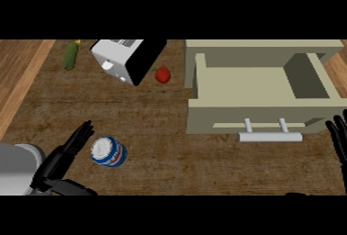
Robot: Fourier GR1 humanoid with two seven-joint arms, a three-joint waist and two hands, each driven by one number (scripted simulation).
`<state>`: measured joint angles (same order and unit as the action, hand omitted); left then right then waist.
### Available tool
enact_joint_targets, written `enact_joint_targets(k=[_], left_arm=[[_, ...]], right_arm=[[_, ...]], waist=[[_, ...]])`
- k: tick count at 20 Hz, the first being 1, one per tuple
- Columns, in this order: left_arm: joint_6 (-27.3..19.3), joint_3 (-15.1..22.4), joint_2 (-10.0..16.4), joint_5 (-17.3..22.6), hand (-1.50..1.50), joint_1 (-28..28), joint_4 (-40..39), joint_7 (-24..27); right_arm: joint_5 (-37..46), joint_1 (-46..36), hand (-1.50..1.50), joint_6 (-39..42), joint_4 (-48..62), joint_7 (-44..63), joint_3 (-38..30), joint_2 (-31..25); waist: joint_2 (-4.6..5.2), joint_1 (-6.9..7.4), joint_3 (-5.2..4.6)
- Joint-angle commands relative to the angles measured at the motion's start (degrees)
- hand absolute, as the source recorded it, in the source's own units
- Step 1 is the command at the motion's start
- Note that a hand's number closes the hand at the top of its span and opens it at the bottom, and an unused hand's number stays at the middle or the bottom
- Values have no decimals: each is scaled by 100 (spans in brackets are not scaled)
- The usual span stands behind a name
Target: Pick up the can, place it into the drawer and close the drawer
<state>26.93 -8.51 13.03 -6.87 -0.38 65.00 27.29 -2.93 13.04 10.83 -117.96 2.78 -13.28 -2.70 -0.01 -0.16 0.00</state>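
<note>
A short can [108,152] with a white lid and blue, red and white sides stands on the brown counter at the lower left. My left hand [62,159] is just left of it, fingers straight and pointing up along its side, open and holding nothing. The beige drawer [257,117] is pulled open at the right, its inside bare, with a pale bar handle [270,136] on its front. My right hand [338,140] shows at the right edge, fingers straight and upward, beside the drawer's front corner.
A white and black toaster [125,59] stands at the back, with a green cucumber [69,57] to its left and a red fruit [163,75] to its right. A lighter wooden strip [20,78] borders the counter at the left.
</note>
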Motion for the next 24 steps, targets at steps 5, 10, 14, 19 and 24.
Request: enact_joint_targets(k=[5,10,14,19,24], left_arm=[[-82,-134,85,-86,-150,-607,-1004,189],[-206,82,-211,-135,-150,-392,-802,399],[-466,46,-182,-337,-150,-1031,-1609,513],[-347,57,-243,-103,-150,-758,-1233,324],[-611,68,-380,-227,-150,-1481,-1927,339]], right_arm=[[53,35,-150,24,-297,261,83,110],[-26,47,-150,149,-273,236,-81,-23],[-18,258,-150,88,-578,259,56,167],[28,357,-150,139,-454,107,2,260],[-17,239,-150,230,-387,94,-142,161]], waist=[[0,-6,-1],[-2,2,0],[1,-18,-2],[-2,-4,0],[2,-21,-1]])
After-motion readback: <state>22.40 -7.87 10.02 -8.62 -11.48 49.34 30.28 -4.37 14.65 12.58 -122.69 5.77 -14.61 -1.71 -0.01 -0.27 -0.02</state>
